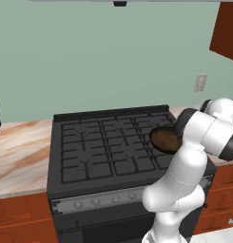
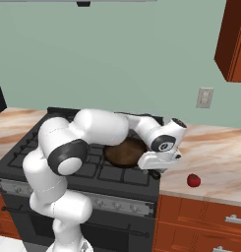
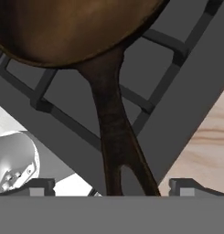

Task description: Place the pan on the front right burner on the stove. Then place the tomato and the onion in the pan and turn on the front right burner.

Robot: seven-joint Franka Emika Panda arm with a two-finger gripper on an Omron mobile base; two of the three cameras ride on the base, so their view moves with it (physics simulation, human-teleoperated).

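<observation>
Claw (image 3: pixel 111 186) spread wide astride pan (image 3: pixel 72 27) handle, pan on stove (image 1: pixel 89 142) front-rt grate, prob. resting

The pan (image 3: pixel 72 27) looks like dark brown cast metal with a soft satin sheen inside, and its handle (image 3: pixel 114 132) is the same stuff, slightly mottled. The stove (image 1: pixel 65 187) is matt black on top with dull black iron-looking grates (image 1: pixel 96 147), while the front strip (image 1: pixel 103 199) reads as brushed silver metal with small matching knobs. The counter (image 2: pixel 215 157) at 3 o'clock of the pan in the right base view is smooth, polished, marble-like stone, cream with tan veins. The tomato (image 2: pixel 193 180) on it is glossy red. The cabinets (image 2: pixel 200 216) look like smooth reddish-brown varnished wood with silver handles. The wall (image 1: pixel 113 57) is flat matt green paint.
</observation>
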